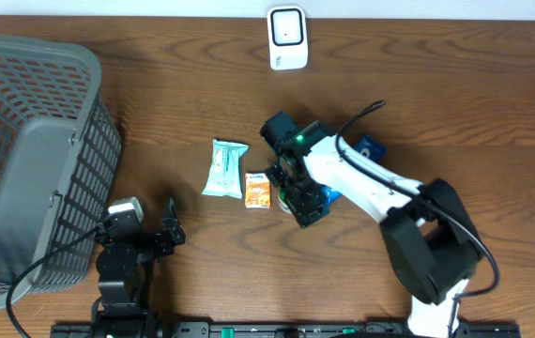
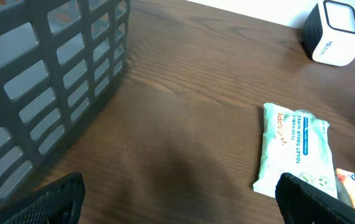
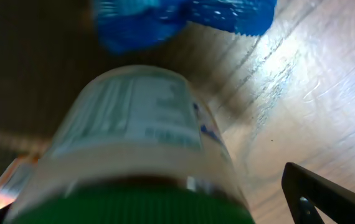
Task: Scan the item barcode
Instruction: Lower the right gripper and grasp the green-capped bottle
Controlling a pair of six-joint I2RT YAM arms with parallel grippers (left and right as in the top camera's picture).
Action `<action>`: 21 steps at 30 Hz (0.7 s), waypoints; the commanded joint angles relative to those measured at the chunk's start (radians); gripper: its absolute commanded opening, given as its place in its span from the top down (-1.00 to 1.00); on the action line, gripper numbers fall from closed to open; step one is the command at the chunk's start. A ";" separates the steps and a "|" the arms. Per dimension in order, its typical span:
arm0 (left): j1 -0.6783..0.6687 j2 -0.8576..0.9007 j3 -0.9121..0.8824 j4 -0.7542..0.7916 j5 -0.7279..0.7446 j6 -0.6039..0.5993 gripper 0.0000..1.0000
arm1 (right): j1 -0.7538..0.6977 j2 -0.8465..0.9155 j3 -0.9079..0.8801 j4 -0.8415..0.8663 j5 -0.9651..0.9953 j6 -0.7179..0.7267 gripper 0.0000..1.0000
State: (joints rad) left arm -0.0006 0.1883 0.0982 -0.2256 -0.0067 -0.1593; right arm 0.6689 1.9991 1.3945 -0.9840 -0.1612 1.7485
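right gripper (image 1: pixel 302 199) wide open around bottle (image 3: pixel 134 137), apparently not yet gripped; left gripper (image 1: pixel 166 231) open, empty; scanner (image 1: pixel 287 38) pass not yet done.

Green-capped, white-labelled bottle (image 3: pixel 137 134) sits well apart from white scanner (image 1: pixel 287 38).

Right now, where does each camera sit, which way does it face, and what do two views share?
Overhead: above the table, facing down on basket, scanner and both arms.
Left wrist: low, facing across the table to wipes pack and scanner; fingertips of the open left claw in bottom corners.
Right wrist: close on a green-capped bottle, blue packet beyond; right claw, one finger showing.
Overhead and left wrist share basket, scanner, wipes pack.
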 commanded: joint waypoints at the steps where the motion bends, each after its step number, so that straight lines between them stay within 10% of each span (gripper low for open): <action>1: 0.005 0.004 -0.029 0.000 -0.013 0.009 -0.96 | 0.010 0.016 0.014 0.011 -0.016 0.138 -0.99; 13: 0.005 0.004 -0.029 0.000 -0.013 0.009 -0.96 | -0.002 0.015 0.014 -0.020 0.081 0.045 -0.09; 21: 0.005 0.004 -0.029 0.000 -0.013 0.009 -0.96 | -0.003 0.015 0.014 0.055 0.103 -0.586 -0.08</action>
State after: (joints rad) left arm -0.0006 0.1883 0.0982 -0.2256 -0.0067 -0.1593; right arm 0.6678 2.0113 1.4017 -0.9558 -0.0917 1.5234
